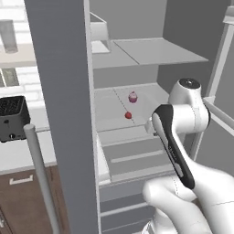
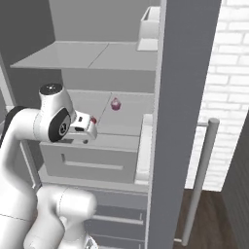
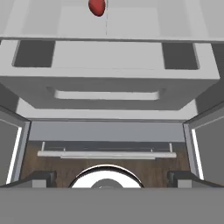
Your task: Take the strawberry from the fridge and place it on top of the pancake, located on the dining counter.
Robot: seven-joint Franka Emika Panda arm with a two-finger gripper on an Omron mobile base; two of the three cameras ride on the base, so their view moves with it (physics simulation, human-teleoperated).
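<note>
The gripper (image 3: 112, 177), jaws spread wide and empty, hangs short of the strawberry (image 1: 128, 115), which lies ahead on the fridge (image 1: 64, 114) shelf.

Open fridge (image 1: 137, 55) interior framed closely from behind-left and behind-right; drawers faced downward by hand camera.

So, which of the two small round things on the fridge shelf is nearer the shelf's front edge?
The strawberry, plain red and smaller; the pinkish-purple item sits farther back.
</note>
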